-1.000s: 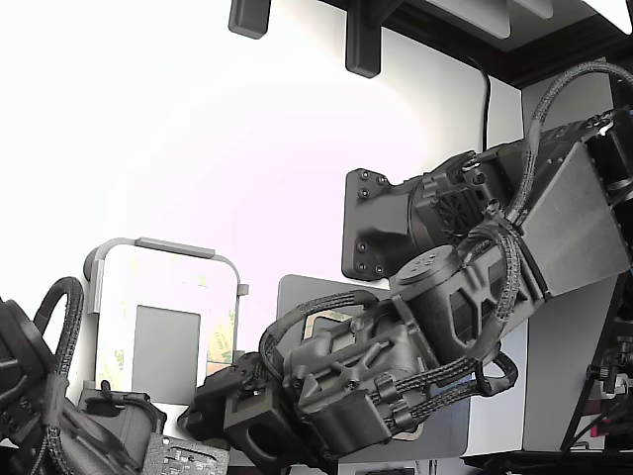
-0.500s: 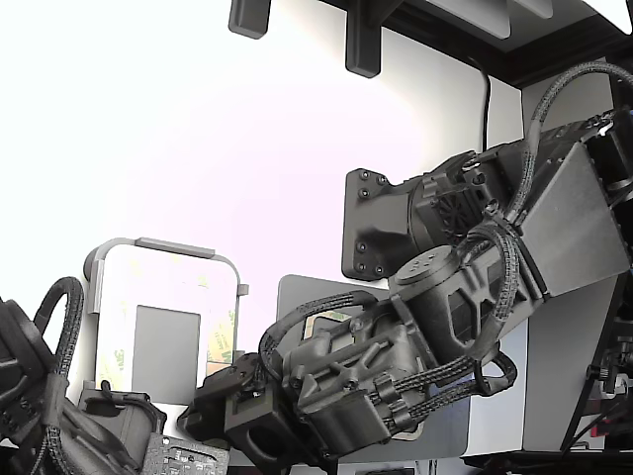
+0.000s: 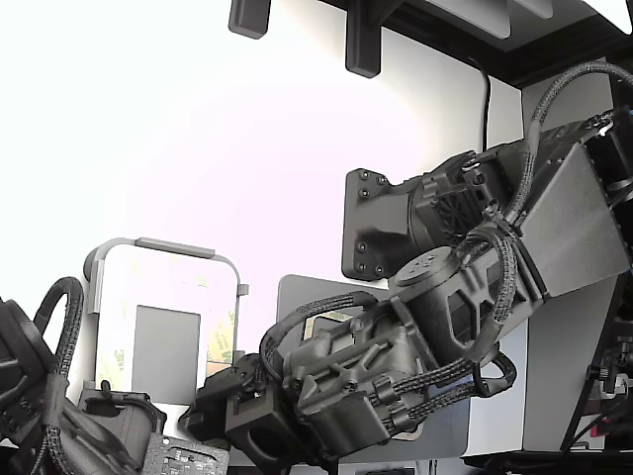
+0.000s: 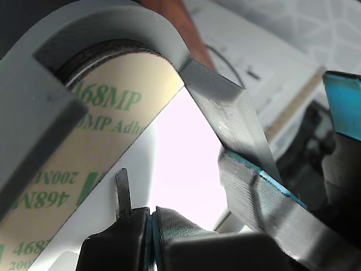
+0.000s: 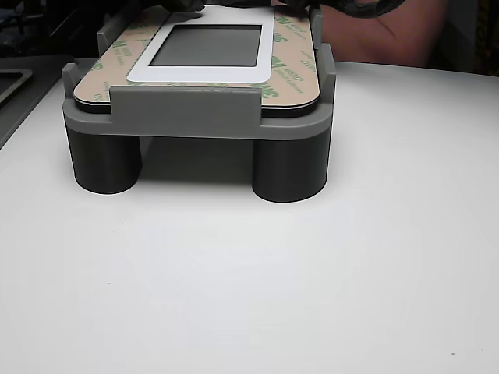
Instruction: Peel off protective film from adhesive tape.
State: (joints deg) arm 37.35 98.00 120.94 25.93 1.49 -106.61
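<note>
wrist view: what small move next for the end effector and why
Probably a slow pull up and away from the panel. The end effector looks pinched shut at the panel's edge beside the protective film, which lies flat and unpeeled; whether it grips a film corner I cannot tell.

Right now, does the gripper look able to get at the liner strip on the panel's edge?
Probably yes: the gripper sits right at the panel's edge beside the printed liner strip, with nothing visible between them. Its fingertips appear closed.

grey fixture (image 5: 183, 117) walls rim the panel (image 5: 201, 76); bare table (image 5: 312, 296) in front
</note>
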